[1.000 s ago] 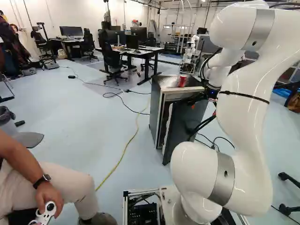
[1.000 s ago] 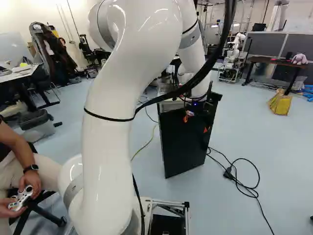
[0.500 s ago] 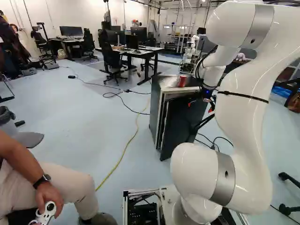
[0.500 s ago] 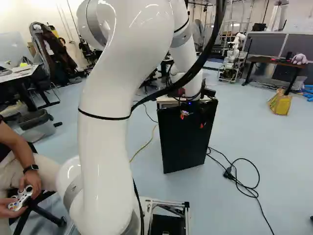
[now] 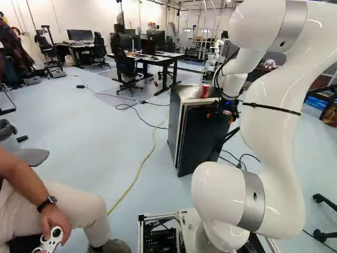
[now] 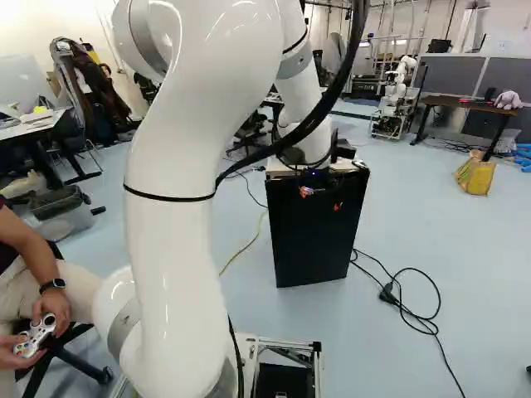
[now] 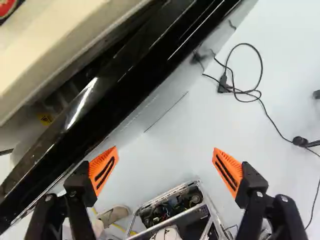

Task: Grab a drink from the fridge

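Two fingers (image 7: 103, 170) of the gripper (image 7: 165, 170) stand wide apart, one beside the ajar door (image 6: 319, 236) — perhaps to push it shut; the fridge (image 5: 175, 118) hides any drink inside, a can (image 5: 205, 91) on top.

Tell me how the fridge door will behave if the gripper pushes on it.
The fridge door is a flat, straight-edged panel, so it should swing whole rather than bend. A gap shows between it and the fridge, so it probably isn't latched and could move readily. A hard shove might jolt the red can standing on top.
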Controlling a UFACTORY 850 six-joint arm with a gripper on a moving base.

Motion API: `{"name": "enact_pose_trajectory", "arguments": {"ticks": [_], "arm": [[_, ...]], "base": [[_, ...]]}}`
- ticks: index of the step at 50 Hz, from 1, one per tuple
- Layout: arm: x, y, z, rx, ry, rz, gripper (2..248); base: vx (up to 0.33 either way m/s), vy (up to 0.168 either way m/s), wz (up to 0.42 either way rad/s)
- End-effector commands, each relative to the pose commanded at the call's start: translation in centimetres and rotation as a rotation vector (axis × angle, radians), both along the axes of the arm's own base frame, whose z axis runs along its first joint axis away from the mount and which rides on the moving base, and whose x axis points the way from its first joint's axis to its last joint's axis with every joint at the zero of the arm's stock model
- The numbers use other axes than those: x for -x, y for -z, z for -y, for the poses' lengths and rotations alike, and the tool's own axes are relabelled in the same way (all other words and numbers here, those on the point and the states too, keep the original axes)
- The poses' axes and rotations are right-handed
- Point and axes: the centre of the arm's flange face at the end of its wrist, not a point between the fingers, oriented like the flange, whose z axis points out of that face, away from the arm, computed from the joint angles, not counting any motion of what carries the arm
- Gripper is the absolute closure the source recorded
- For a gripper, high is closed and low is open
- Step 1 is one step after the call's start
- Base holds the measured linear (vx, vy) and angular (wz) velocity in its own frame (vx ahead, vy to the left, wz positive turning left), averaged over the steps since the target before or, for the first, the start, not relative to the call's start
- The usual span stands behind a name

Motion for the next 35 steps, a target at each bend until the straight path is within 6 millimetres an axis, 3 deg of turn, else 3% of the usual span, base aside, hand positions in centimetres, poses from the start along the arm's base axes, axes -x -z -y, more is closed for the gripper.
{"name": "enact_pose_trajectory", "arguments": {"ticks": [35], "arm": [[-0.8,-0.3,-4.2,0.028,-0.07,0.051,3]], "base": [[0.0,0.0,0.0]]}}
